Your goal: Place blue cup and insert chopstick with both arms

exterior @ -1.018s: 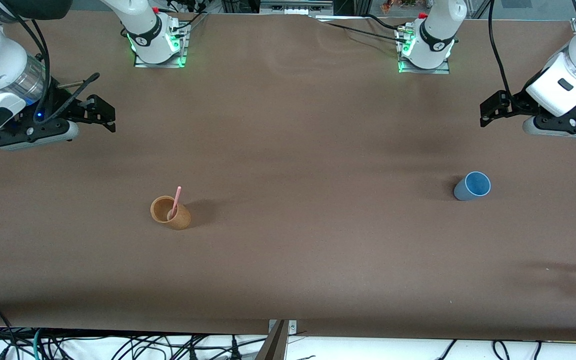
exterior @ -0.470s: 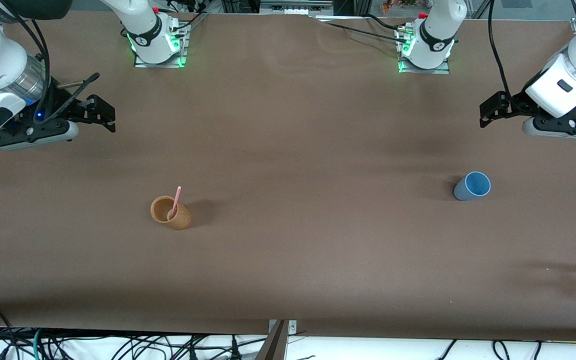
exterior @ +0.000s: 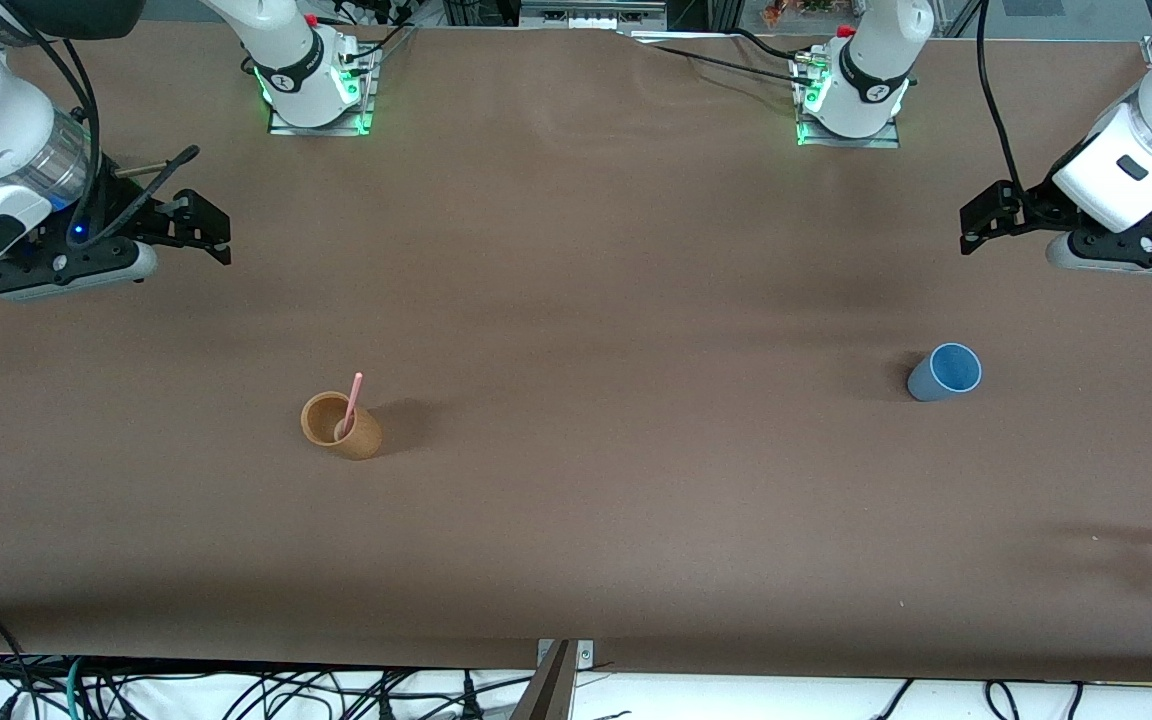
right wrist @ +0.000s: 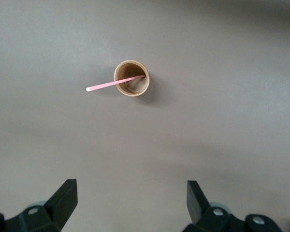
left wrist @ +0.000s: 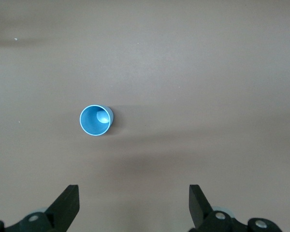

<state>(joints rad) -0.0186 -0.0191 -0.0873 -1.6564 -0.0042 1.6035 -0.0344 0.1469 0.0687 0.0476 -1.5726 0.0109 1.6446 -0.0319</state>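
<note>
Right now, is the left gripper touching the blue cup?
Apart. The left wrist view shows bare table between the open left gripper and the blue cup; its fingers hold nothing.

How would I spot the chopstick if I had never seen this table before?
Start at the brown table and go toward the right arm's end, where an orange-brown cup stands upright. The chopstick is the thin pink stick leaning inside it, its top poking above the rim. The blue cup, toward the left arm's end, holds nothing.
</note>
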